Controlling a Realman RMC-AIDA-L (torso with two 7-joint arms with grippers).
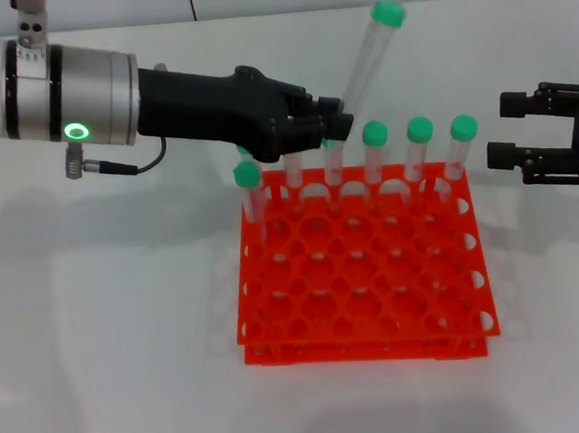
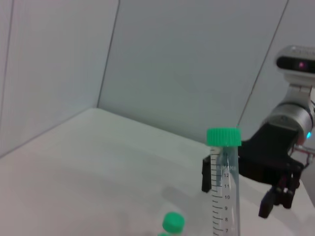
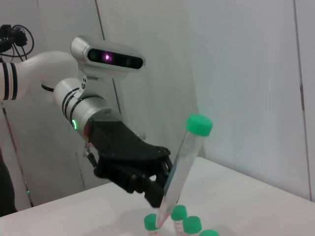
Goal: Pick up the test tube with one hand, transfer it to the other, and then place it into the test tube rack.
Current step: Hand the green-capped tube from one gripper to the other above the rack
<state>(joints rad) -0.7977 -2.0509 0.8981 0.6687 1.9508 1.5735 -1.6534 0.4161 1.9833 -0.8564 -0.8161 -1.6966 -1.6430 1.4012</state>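
Note:
My left gripper (image 1: pixel 334 125), black with a green ring light on its silver wrist, is shut on the lower part of a test tube (image 1: pixel 365 60). The clear tube tilts up to the right, green cap on top, its lower end just above the back row of the orange-red rack (image 1: pixel 365 351). My right gripper (image 1: pixel 503 129) is open and empty, to the right of the rack at the height of the tube caps. The left wrist view shows the held tube (image 2: pixel 224 191) with a right-gripper finger (image 2: pixel 268 204) behind it. The right wrist view shows the left gripper (image 3: pixel 160 191) clamping the tube (image 3: pixel 184 157).
Several other green-capped tubes stand in the rack's back row, one at its left end (image 1: pixel 248 180) and three toward the right (image 1: pixel 420 136). More stand partly hidden behind my left gripper. The rack's other holes are empty. The rack stands on a white table (image 1: pixel 107 321).

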